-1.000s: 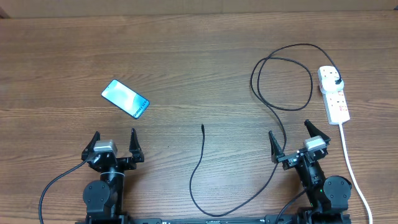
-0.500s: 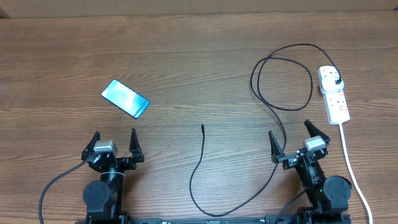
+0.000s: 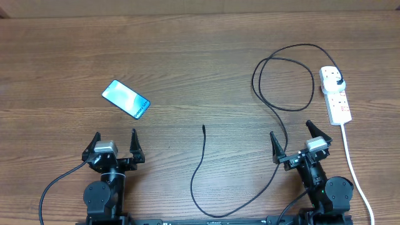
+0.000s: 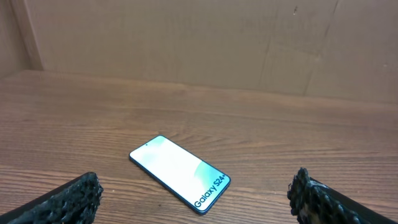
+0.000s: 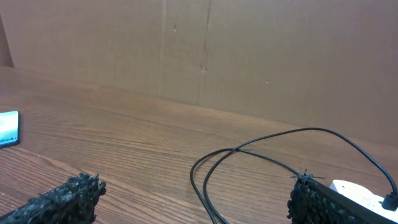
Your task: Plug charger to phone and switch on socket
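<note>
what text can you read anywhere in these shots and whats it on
"Galaxy S24": on the lit screen of the phone, near its closer end, in the left wrist view; a small mark after it is too unclear to read.
Overhead view: the phone's text is too small to read.
The socket: no readable marking at this size.
Nothing else shows text.

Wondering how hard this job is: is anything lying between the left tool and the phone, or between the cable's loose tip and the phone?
Nothing visible does. Only bare table separates the open left tool from the phone, and likewise the charger's connector tip from the phone.
</note>
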